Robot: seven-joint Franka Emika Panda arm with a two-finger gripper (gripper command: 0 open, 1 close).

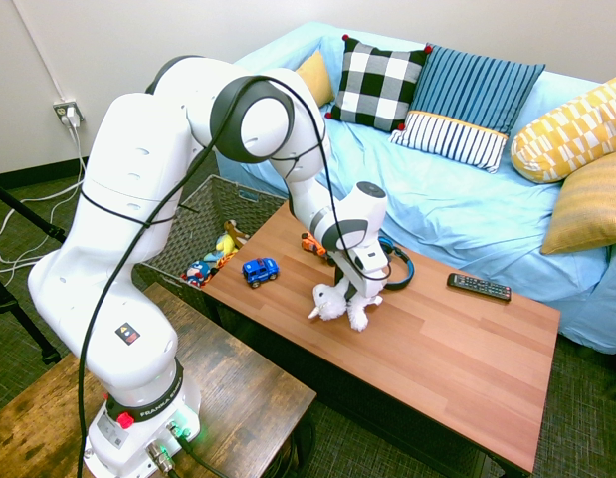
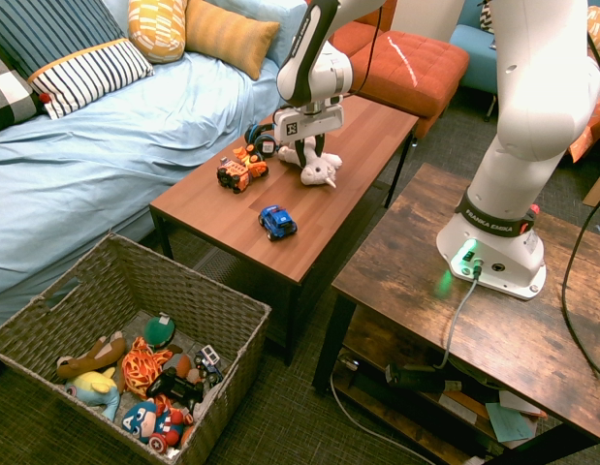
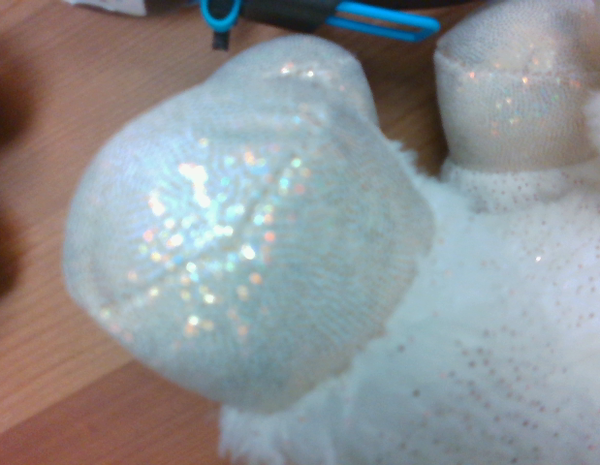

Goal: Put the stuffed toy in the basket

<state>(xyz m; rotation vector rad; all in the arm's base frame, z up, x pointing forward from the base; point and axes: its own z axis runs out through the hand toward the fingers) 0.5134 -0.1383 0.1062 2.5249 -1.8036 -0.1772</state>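
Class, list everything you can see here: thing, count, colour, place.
stuffed toy: one, white, on the coffee table under the gripper
toy car: one, blue, on the coffee table
toy truck: one, orange, on the coffee table
headphones: one, blue and black, beside the stuffed toy
remote: one, black, on the coffee table
coffee table: one, brown
basket: one, grey, on the floor, holding assorted toys
sofa: one, light blue, with cushions
desk: one, brown, under the arm
arm: one, white
gripper: one, dark fingers, at the stuffed toy
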